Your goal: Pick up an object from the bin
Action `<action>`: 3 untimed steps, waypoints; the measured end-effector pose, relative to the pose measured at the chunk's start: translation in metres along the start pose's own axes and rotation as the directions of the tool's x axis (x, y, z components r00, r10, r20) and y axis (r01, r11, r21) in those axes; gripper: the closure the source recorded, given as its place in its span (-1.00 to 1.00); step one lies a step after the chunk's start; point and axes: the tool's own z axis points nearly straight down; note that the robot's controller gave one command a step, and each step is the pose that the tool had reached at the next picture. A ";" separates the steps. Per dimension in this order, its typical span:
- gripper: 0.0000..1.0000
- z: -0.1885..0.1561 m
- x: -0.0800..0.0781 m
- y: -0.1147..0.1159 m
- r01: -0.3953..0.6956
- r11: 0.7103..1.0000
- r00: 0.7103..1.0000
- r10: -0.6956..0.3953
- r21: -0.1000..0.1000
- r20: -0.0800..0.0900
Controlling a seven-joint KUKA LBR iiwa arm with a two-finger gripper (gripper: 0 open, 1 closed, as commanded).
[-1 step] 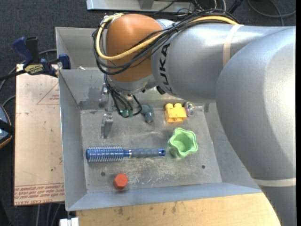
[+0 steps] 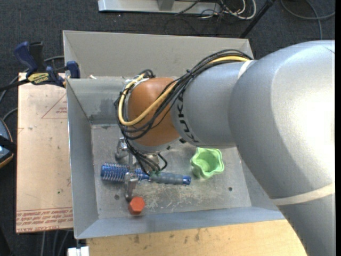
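Gripper (image 2: 127,170) was down low at the blue brush (image 2: 112,172), which lay flat on the bin (image 2: 80,143) floor, nr the front wall; jaws couldn't be told, wrist in the way. Orange cap (image 2: 137,205) lay just in front of the brush; green cup (image 2: 206,162) stood apart by the handle end.

Your arm (image 2: 229,105) reaches in from the right, its wrist bent downward under the orange cover (image 2: 152,113). Your end effector (image 2: 129,179) hangs low, with cables (image 2: 124,119) looping around the cover.
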 end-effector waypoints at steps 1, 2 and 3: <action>-1.00 -0.028 0.017 0.016 -0.072 0.997 0.997 0.072 0.001 -0.006; -1.00 -0.027 0.013 0.002 -0.067 0.998 0.998 0.067 0.003 -0.006; -1.00 -0.002 0.020 -0.004 -0.137 0.991 0.991 0.137 -0.003 0.002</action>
